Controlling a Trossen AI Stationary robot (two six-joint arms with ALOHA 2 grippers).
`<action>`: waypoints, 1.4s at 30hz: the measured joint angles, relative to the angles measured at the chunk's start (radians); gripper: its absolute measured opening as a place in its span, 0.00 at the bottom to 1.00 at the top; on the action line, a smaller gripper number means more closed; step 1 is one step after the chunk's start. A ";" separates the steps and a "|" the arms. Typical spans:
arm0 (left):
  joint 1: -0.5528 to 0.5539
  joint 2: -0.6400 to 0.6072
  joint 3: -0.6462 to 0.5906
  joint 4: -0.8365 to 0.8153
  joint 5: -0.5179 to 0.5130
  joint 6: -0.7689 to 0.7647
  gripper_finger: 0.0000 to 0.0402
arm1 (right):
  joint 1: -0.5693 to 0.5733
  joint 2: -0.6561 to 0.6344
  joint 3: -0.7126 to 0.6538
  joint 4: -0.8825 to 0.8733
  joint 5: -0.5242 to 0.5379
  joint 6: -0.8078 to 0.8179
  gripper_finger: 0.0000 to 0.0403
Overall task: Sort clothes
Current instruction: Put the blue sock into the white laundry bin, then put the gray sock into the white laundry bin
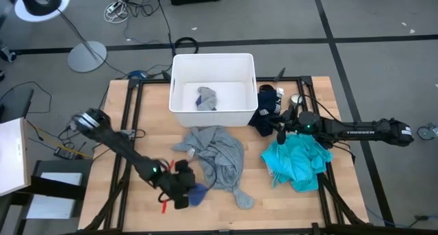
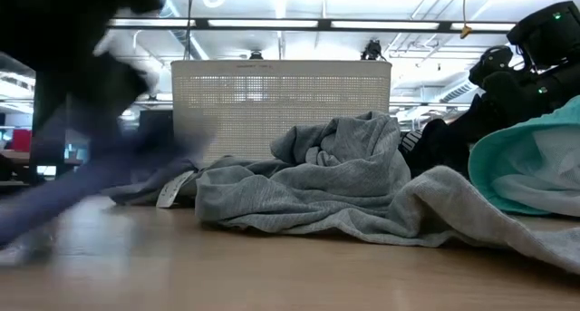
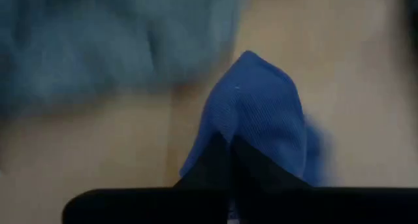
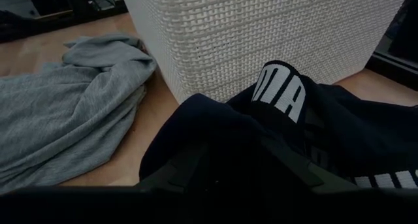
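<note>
Down at the table's front edge, a blue sock (image 3: 258, 113) is being pinched by the left gripper (image 1: 183, 191).
Its lower end is hiding behind the closed fingers, beside the grey shirt (image 1: 217, 156). Another sock (image 1: 206, 98) is lying in the white bin (image 1: 179, 77). The right gripper (image 1: 282, 132) is hovering part-open over the dark navy garment (image 4: 339, 129), near the teal shirt (image 1: 301, 163).
</note>
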 joint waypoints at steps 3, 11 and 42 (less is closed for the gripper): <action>0.048 -0.103 0.034 -0.007 -0.028 0.097 0.01 | 0.000 0.000 0.000 0.000 0.000 0.000 0.32; 0.248 -0.326 0.239 -0.155 -0.111 0.457 0.00 | 0.000 0.000 0.000 0.000 0.000 0.000 0.32; 0.950 -0.314 0.479 -0.358 0.046 0.630 0.31 | 0.000 0.000 0.000 0.013 0.000 0.000 0.32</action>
